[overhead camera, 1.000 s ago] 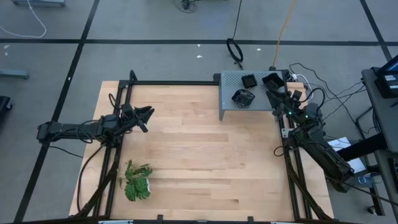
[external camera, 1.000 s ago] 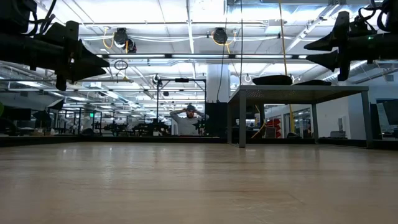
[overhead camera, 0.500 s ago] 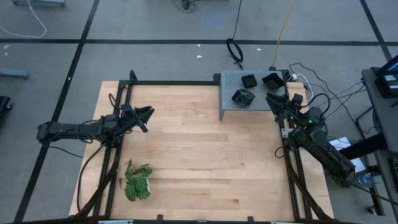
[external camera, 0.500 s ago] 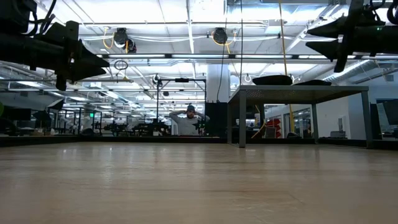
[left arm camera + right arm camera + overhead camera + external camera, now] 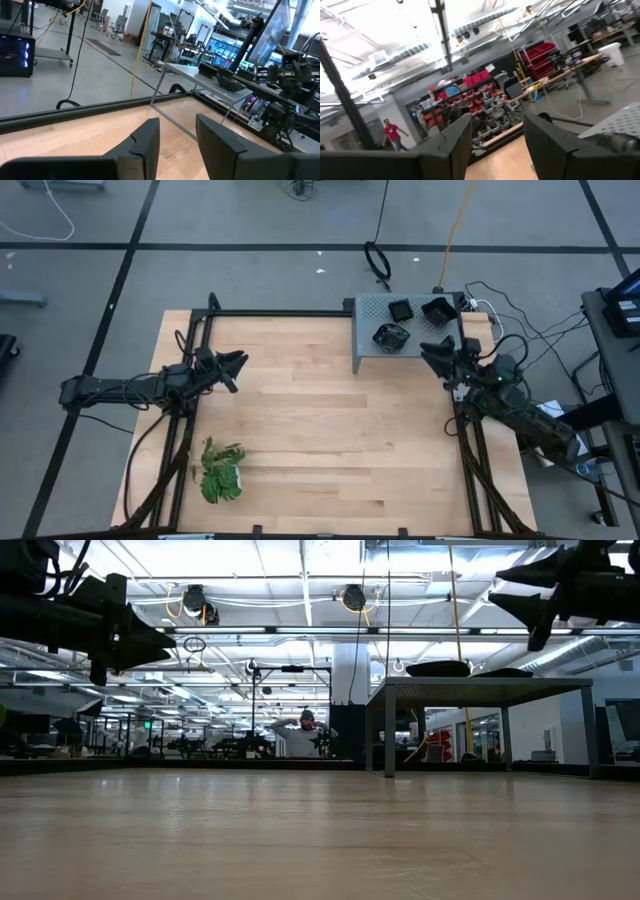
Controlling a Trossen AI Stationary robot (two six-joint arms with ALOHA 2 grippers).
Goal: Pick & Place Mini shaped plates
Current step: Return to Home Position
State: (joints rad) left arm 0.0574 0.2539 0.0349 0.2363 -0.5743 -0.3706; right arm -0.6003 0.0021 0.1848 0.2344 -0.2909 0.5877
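Right arm is due home, as I judge it; the plates are sitting on the stand

Your right gripper (image 5: 428, 351) is hovering at the near edge of the grey stand (image 5: 368, 320), which is standing at the table's (image 5: 320, 440) far right corner; its fingers are spread and carrying nothing. The mini shaped plates (image 5: 400, 310) are lying in three black groups on that stand. Raise the arm clear of the stand edge before folding it, so no link is brushing the stacks. Your left gripper (image 5: 238, 360) is waiting at the left edge, likewise parted and empty

Industrial robotics lab, concrete floor (image 5: 250, 220), ceiling strip lights (image 5: 300, 630), red storage bins (image 5: 477, 79) (shelved)
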